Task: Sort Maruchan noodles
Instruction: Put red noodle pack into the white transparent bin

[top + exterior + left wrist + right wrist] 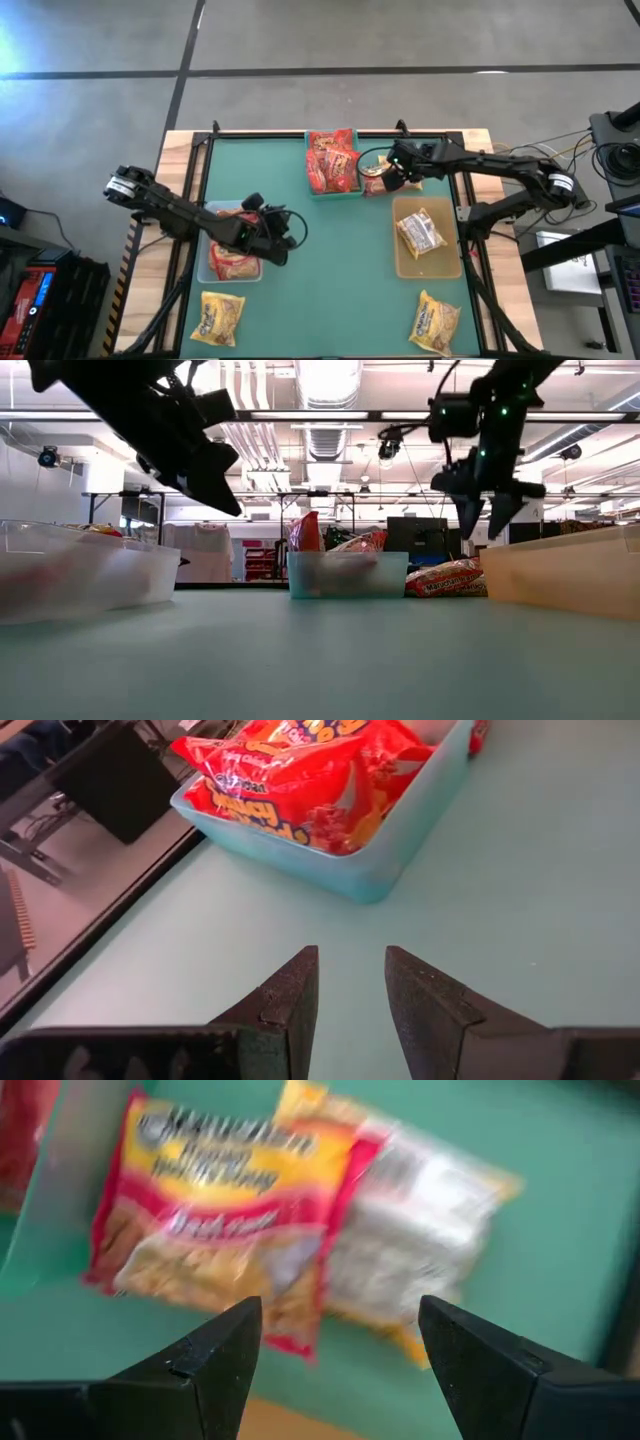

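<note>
The right gripper [340, 1355] is hanging wide open and empty over a red-and-yellow packet [215, 1220] beside the teal bin [334, 190], apparently lining up a pick for sorting, while the left gripper [352, 990], narrowly parted and empty, is waiting near the clear bin [212, 212].

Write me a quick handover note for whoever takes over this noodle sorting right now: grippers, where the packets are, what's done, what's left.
Left gripper: empty, fingers slightly apart, above the mat beside the clear bin.
Right gripper: open, empty, hovering over two loose packets lying next to the teal bin.
Sorted so far: red packets in the teal bin, red ones in the clear bin, one packet in the tan bin.
Left to do: the two packets under the right gripper, plus two yellow packets on the mat at the near-left corner and the near-right corner.
</note>
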Controlling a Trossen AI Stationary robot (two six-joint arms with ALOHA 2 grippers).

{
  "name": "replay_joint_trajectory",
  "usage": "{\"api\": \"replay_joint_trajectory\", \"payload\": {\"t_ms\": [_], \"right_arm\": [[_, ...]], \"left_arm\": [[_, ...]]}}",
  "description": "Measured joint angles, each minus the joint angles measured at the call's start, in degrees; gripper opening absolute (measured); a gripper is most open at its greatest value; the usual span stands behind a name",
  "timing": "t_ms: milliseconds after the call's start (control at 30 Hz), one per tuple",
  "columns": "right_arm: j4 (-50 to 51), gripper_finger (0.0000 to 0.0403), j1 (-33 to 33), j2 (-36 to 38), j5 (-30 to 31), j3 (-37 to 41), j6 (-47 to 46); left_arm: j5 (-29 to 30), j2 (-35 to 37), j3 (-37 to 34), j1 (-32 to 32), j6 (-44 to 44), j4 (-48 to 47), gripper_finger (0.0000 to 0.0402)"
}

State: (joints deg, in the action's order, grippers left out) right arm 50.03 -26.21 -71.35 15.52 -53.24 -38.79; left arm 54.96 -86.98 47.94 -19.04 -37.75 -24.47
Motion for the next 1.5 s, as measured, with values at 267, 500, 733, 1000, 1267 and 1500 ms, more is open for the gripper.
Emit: {"api": "replay_joint_trajectory", "payload": {"t_ms": [267,500,733,1000,1267,1500], "right_arm": [[-12.34,0.0261,-3.32,0.37,-10.05,8.59,-0.39],[-18.42,0.0261,-5.17,0.52,-12.73,13.60,-0.10],[-26.46,0.0261,-5.47,0.48,-17.37,16.50,2.43],[-35.94,0.0260,-5.62,0.48,-19.52,18.23,3.51],[-40.97,0.0260,-5.74,0.44,-22.61,18.38,4.03],[-37.00,0.0260,-6.43,0.44,-23.09,18.37,3.60]], "left_arm": [[-0.03,-0.02,0.00,0.77,5.30,2.40,0.0102],[-0.12,-0.02,0.02,0.86,15.57,14.43,0.0102],[-6.23,-0.02,0.02,3.30,25.06,24.90,0.0099],[-6.32,-0.02,0.02,6.63,26.59,25.45,0.0085],[-15.91,-0.40,0.02,12.32,35.06,32.60,0.0078],[-17.51,-2.71,0.04,16.46,39.89,39.92,0.0078]]}}
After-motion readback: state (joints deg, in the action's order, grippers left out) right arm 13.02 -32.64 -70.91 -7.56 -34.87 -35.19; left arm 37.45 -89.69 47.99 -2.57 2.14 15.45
